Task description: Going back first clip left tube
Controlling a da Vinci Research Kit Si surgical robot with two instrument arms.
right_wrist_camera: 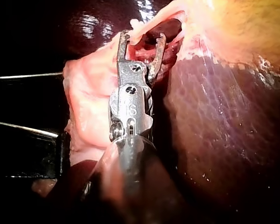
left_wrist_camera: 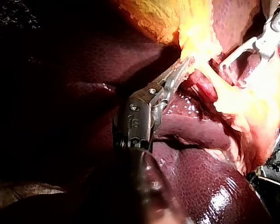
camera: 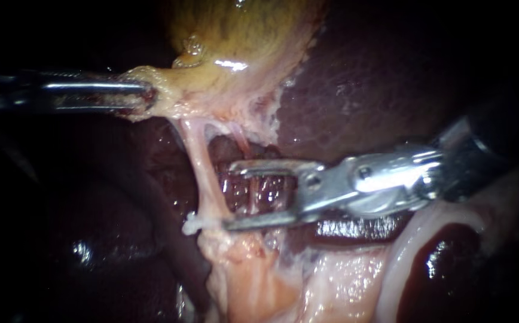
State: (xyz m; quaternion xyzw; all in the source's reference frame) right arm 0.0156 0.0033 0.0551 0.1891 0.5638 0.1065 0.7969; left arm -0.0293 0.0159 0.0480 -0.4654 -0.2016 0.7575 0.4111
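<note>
Left tube (camera: 202, 176): a pale, glistening cord stretched taut in the endoscope view. It runs from the ragged fringe under the gallbladder (camera: 235, 42) down to a mound of pale pink tissue (camera: 253, 281). Dark red liver (camera: 379, 84) forms the bed behind it and on both sides. A thinner, pinker second tube (camera: 240, 139) descends just beside it, on the right instrument's side, and is lost behind that instrument's upper jaw. A small whitish stub (camera: 191, 226) juts from the left tube's lower end; whether it is a clip or a tag of tissue cannot be told. Right instrument (camera: 231, 196) (right_wrist_camera: 143, 35): its hand is spread, the two jaws well parted with wet liver showing in the gap. The jaw tips lie just beside the left tube, the lower one near the stub, and nothing is gripped. Left instrument (camera: 147, 96) (left_wrist_camera: 183, 64): its hand is clamped on the yellow-cream lower edge of the gallbladder, pinching it from two sides. Beyond the organs the field falls to black. Table and room cannot be made out, and both shafts fade into shadow toward the edges.
</note>
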